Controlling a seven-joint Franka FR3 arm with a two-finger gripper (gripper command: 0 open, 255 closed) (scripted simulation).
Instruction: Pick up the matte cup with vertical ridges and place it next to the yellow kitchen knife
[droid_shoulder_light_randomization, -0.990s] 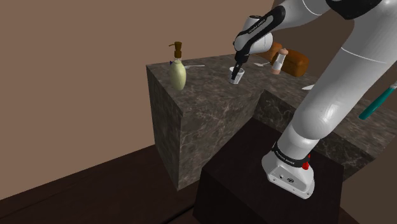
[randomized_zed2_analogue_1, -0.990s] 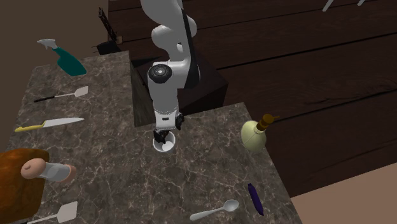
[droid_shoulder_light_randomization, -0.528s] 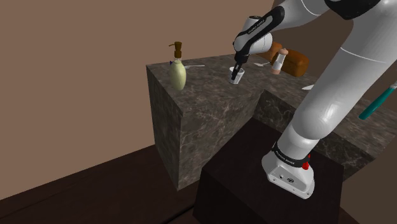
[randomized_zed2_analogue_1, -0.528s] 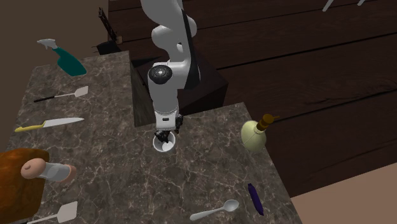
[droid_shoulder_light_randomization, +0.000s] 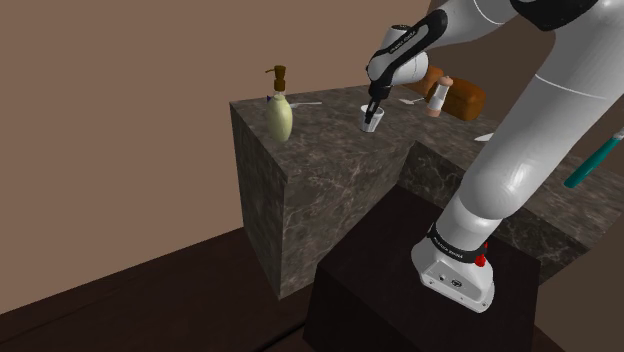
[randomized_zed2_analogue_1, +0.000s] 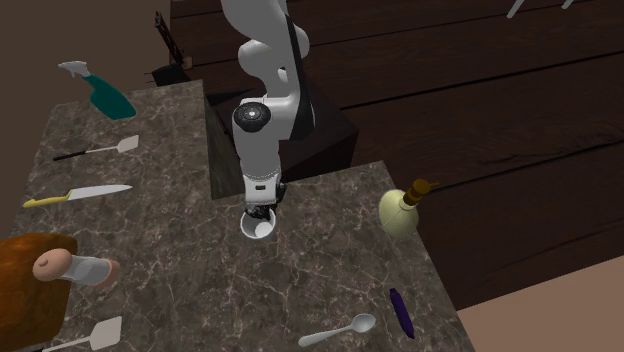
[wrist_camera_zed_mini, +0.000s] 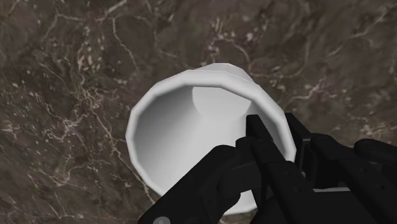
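Now gripper (wrist_camera_zed_mini: 278, 135) pinches white faceted cup (wrist_camera_zed_mini: 172, 140) by rim wall, one finger in, one out. Counter (randomized_zed2_analogue_1: 160, 260) edge nr hand, stand side. Yellow-handled knife (randomized_zed2_analogue_1: 78, 194) well apart, bare marble btwn.

In the second exterior view, a dark veined marble desk (randomized_zed2_analogue_1: 170, 260) stands on a dark plank floor (randomized_zed2_analogue_1: 480, 90). Taking the desk's middle as the dial's centre, a pale green soap dispenser (randomized_zed2_analogue_1: 401, 212) with a brown pump stands at 3 o'clock, near the edge. A purple stick-shaped thing (randomized_zed2_analogue_1: 400, 311) lies at 4 o'clock and a white spoon (randomized_zed2_analogue_1: 340, 331) at 5. A white spatula (randomized_zed2_analogue_1: 85, 338) lies at 8 o'clock. At 9 sits a brown loaf (randomized_zed2_analogue_1: 25, 275) with a pale grinder (randomized_zed2_analogue_1: 78, 267) touching it. A dark-handled spatula (randomized_zed2_analogue_1: 95, 150) lies at 10 o'clock and a teal spray bottle (randomized_zed2_analogue_1: 100, 92) at 11. In the shoulder view a plain brown wall (droid_shoulder_light_randomization: 120, 120) rises behind the desk.
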